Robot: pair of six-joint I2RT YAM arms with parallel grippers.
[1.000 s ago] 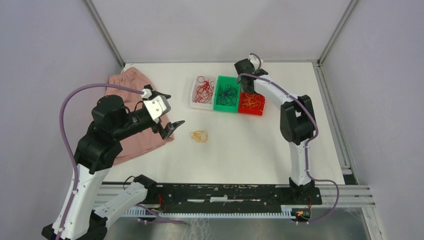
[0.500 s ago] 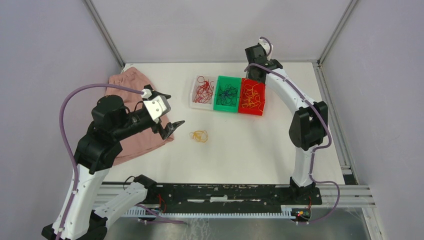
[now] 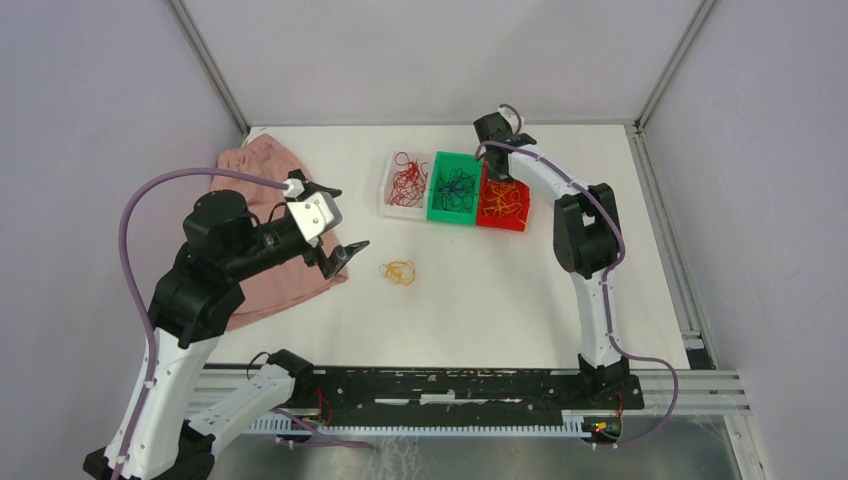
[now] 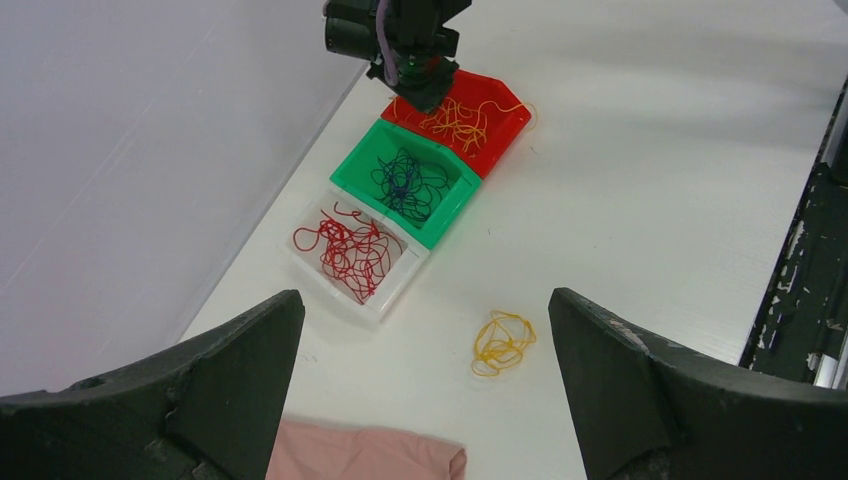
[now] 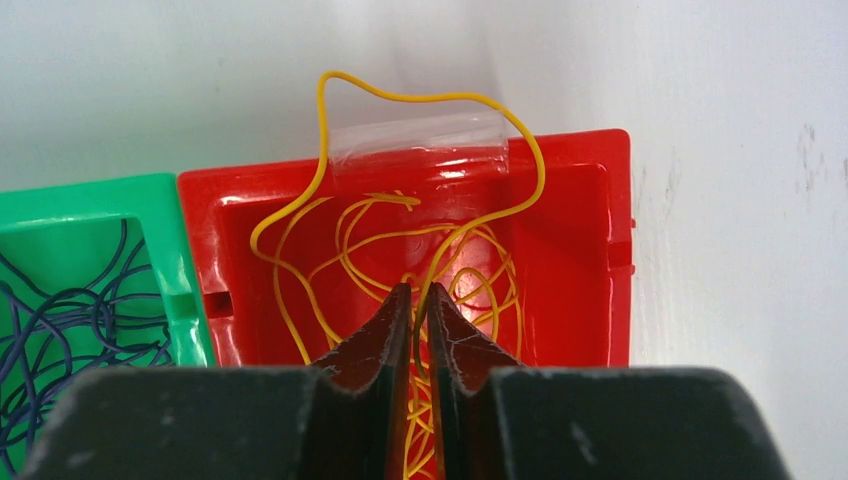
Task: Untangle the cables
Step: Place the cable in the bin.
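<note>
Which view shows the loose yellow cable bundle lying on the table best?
The left wrist view: the loose yellow cable bundle lies unobstructed on the white table, its loops distinguishable. The top external view shows it too, but only as a small tangle. The right wrist view misses it entirely.

Three bins (image 3: pixel 452 219) sit side by side, cables (image 3: pixel 455 187) in each; a loose bundle (image 3: pixel 398 271) lies before them, cloth (image 3: pixel 255 165) far left.

A robotics laboratory cell is indicated by a white table (image 3: pixel 480 300) enclosed by plain grey walls (image 3: pixel 90 120) and aluminium struts (image 3: pixel 208 68), with a left arm (image 3: pixel 215 262) and a right arm (image 3: pixel 590 240) bolted to a black rail (image 3: pixel 450 385).
</note>
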